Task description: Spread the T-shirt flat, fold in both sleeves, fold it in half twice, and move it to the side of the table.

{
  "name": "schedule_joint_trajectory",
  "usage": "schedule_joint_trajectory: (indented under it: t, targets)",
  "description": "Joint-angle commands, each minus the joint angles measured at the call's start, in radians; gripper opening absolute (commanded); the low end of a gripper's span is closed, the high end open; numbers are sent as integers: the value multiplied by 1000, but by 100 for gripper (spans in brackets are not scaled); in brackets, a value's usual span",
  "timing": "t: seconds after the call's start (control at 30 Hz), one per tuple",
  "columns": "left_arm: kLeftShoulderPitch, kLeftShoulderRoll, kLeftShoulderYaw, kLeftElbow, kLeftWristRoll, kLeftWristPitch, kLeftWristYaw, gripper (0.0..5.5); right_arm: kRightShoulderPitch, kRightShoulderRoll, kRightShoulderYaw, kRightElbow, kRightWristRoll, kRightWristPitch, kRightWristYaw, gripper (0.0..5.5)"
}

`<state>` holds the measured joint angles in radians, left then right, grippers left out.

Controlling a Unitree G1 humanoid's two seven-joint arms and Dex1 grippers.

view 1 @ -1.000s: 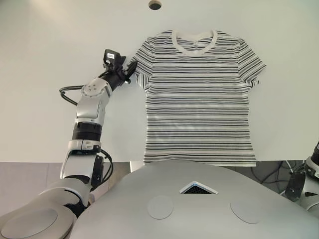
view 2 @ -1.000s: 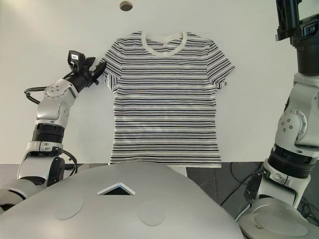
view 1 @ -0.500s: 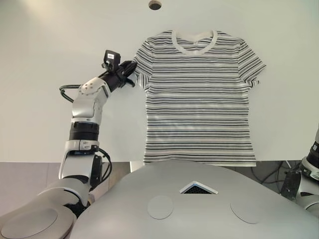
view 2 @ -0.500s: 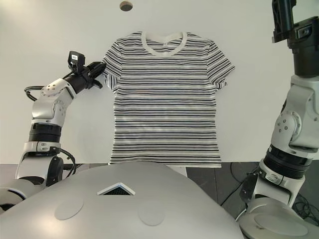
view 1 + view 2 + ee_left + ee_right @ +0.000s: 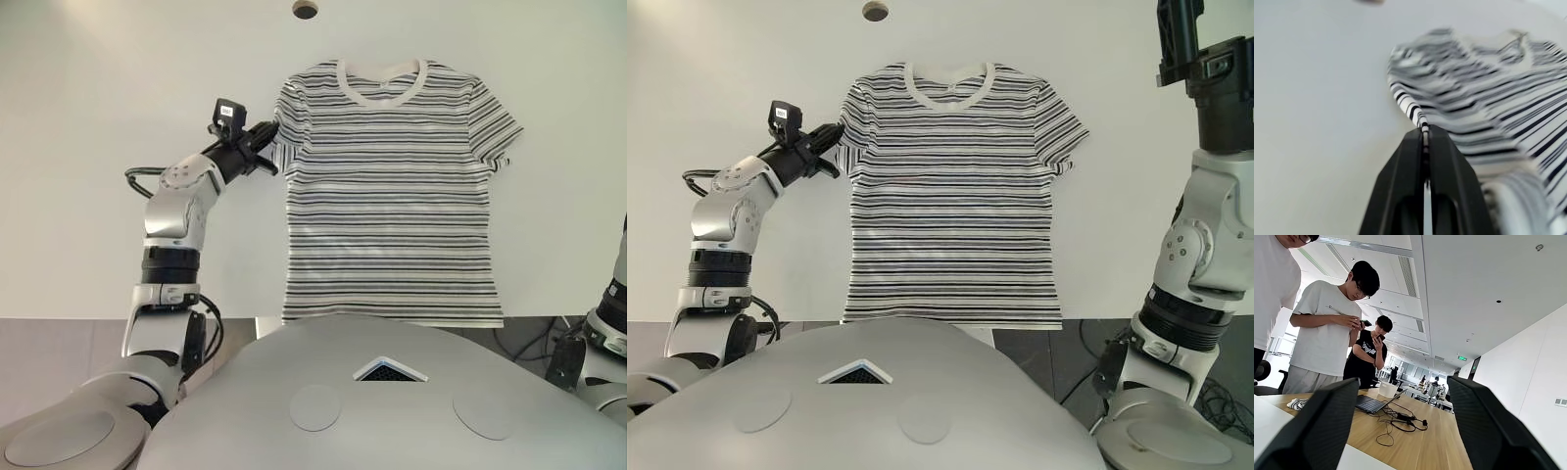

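Two grippers logged.

Left gripper (image 5: 1425, 131): the jaws are closed down to a sliver. They pinch the outer edge of the left sleeve (image 5: 287, 125) of the T-shirt (image 5: 392, 196). A thin line of striped cloth runs between the fingers (image 5: 1400, 166). The sleeve looks gathered at the pinch and is narrower than the right sleeve (image 5: 498, 127), which lies spread flat.

T-shirt: striped, lying flat on the white table (image 5: 98, 98), roughly midway between the left and right edges. The collar points to the far edge and the hem is at the near edge. A small round hole (image 5: 305, 10) sits at the far edge, near the collar.

Right gripper (image 5: 1402, 379): raised high over the table's right edge, well apart from the shirt. The jaws are wide, with nothing between them and touching nothing.
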<state>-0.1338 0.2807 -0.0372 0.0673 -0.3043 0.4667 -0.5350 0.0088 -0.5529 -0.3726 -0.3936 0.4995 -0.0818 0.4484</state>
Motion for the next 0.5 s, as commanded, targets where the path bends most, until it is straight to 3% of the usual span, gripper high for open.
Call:
schedule_joint_trajectory:
  t: [0.03,0.43,0.5]
  targets:
    - [8,-10,-61,-129,24,35,17,1,5,15,14,-1,-22,13,6,332]
    - [-31,-51,-219,-169,120,114,81,1,13,59,71,26,-87,-2,9,332]
    - [-53,-80,-234,-154,115,155,85,46,17,66,80,35,-102,-12,13,332]
